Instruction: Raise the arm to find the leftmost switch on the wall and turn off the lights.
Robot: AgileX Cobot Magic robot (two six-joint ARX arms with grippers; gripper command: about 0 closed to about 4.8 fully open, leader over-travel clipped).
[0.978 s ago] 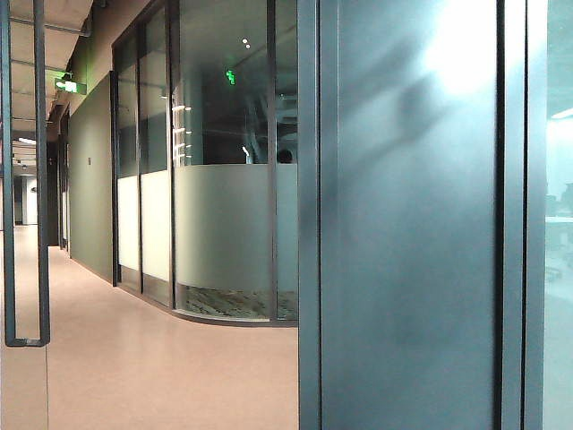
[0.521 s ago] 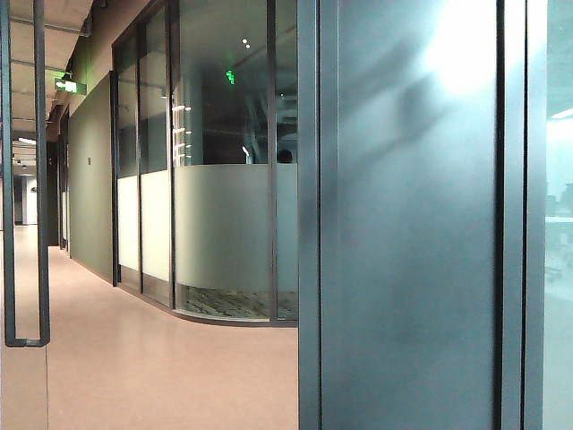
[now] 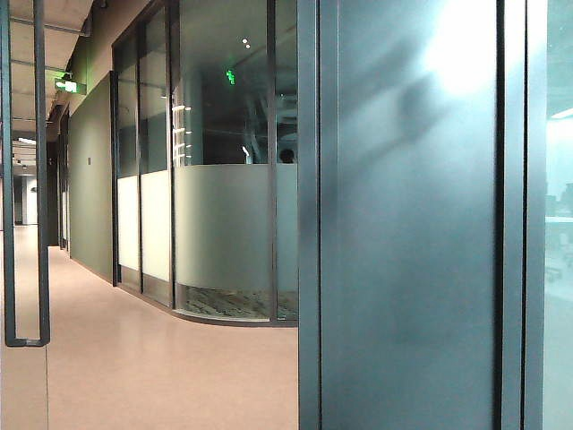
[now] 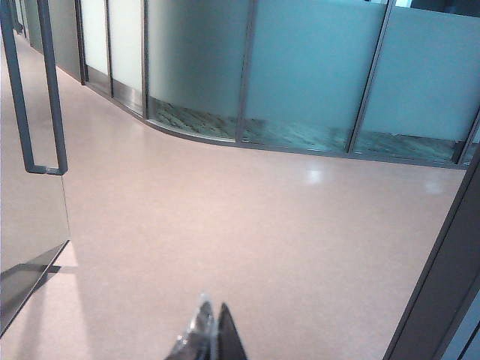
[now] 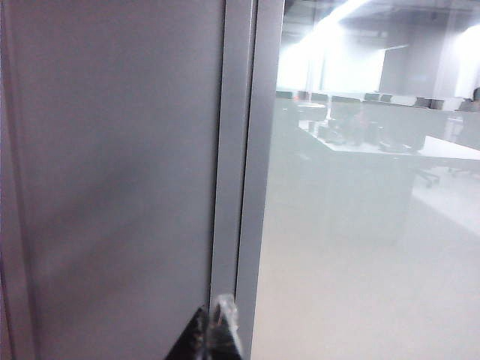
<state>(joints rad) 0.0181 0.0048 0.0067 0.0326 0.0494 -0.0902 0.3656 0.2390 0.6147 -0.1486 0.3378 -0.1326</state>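
Observation:
No switch shows in any view; it is out of view. My left gripper (image 4: pixel 211 313) is shut, its fingertips pressed together with nothing between them, held over the pinkish floor (image 4: pixel 247 225). My right gripper (image 5: pixel 216 311) is also shut and empty, pointing at a grey wall panel (image 5: pixel 112 180) beside its metal frame post (image 5: pixel 236 150). Neither gripper appears in the exterior view, which shows the same dark grey panel (image 3: pixel 407 224) up close.
A glass door with a long dark handle (image 4: pixel 41 97) stands open on the left. Frosted glass partitions (image 3: pixel 224 224) curve along the corridor. Through the glass beside the post an office with desks (image 5: pixel 360 142) is visible. The lights are on.

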